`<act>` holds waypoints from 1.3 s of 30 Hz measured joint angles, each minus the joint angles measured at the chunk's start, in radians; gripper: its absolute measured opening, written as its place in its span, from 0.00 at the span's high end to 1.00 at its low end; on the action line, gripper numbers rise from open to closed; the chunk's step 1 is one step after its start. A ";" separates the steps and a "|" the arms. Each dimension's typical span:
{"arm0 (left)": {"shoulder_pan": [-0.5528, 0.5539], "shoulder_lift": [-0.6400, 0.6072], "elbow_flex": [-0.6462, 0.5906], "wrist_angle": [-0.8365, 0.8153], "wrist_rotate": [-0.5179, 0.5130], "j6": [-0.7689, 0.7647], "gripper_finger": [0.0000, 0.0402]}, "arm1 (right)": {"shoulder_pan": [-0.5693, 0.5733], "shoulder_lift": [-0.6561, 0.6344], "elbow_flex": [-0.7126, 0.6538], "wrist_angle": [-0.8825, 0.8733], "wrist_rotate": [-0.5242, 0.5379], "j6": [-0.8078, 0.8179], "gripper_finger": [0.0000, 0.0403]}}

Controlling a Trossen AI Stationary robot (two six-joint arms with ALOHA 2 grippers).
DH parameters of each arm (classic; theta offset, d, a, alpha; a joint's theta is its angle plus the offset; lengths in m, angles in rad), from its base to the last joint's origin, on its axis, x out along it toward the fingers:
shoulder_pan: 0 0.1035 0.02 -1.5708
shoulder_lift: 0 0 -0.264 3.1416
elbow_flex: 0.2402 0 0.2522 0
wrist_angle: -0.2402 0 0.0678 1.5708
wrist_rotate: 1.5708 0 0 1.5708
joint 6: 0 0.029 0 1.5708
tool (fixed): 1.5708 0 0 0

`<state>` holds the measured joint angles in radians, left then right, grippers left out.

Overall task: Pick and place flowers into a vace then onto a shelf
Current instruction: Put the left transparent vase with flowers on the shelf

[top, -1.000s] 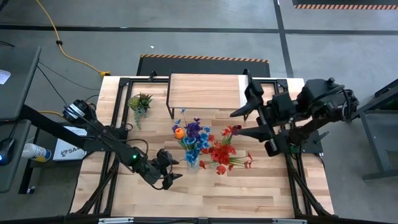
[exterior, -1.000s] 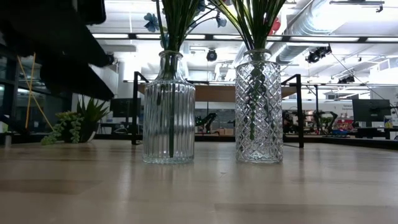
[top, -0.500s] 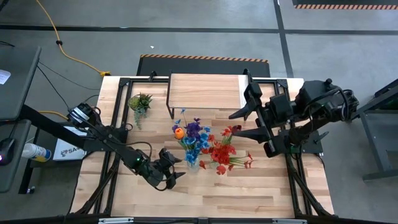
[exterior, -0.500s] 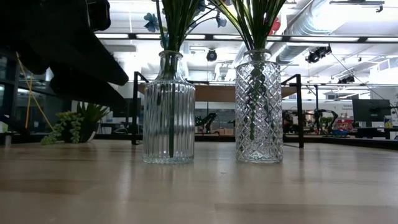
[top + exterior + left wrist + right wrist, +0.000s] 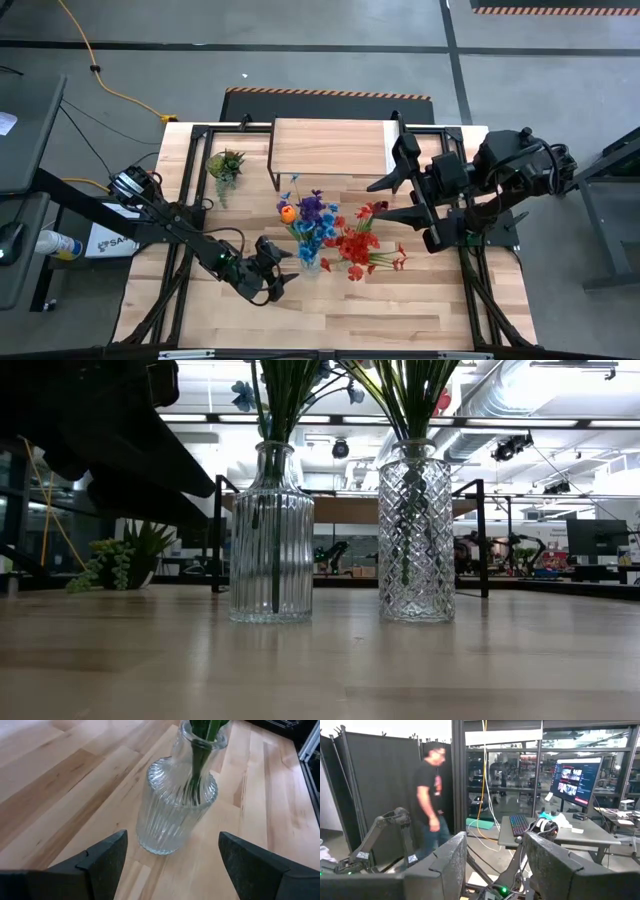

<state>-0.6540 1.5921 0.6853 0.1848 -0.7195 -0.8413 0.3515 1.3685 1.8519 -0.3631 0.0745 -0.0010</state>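
- A ribbed glass vase (image 5: 271, 535) holds the blue, purple and orange flowers (image 5: 305, 215); just beside it a diamond-cut glass vase (image 5: 415, 532) holds the red flowers (image 5: 360, 245).
- Both vases stand upright on the table (image 5: 400, 300), stems rising straight out of the necks and blooms fanning out overhead.
- The left gripper (image 5: 278, 270) has its fingers spread wide, holding nothing; the ribbed vase stands straight ahead of it, near but apart.
- The right gripper (image 5: 382, 198) hangs raised beyond the red blooms, fingers parted and empty.
- The shelf (image 5: 330, 146) stands bare, well behind both vases.
- Only the left wrist view shows the stems inside the ribbed vase from above; only the right wrist view shows a person (image 5: 432, 805) in the room.
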 joint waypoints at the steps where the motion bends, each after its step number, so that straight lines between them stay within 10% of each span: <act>1: 0.000 0.000 0.000 0.000 -0.003 0.001 0.14 | 0.000 0.000 0.000 0.000 0.000 0.000 0.52; 15: 0.000 0.000 0.000 0.003 0.022 0.078 0.01 | 0.000 0.000 0.000 -0.009 0.002 0.000 0.52; 39: 0.000 0.000 0.000 0.007 0.056 0.074 0.10 | 0.000 0.000 0.000 -0.010 0.002 0.000 0.52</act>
<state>-0.6544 1.5921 0.6853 0.1917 -0.6637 -0.7670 0.3515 1.3689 1.8515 -0.3727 0.0761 -0.0005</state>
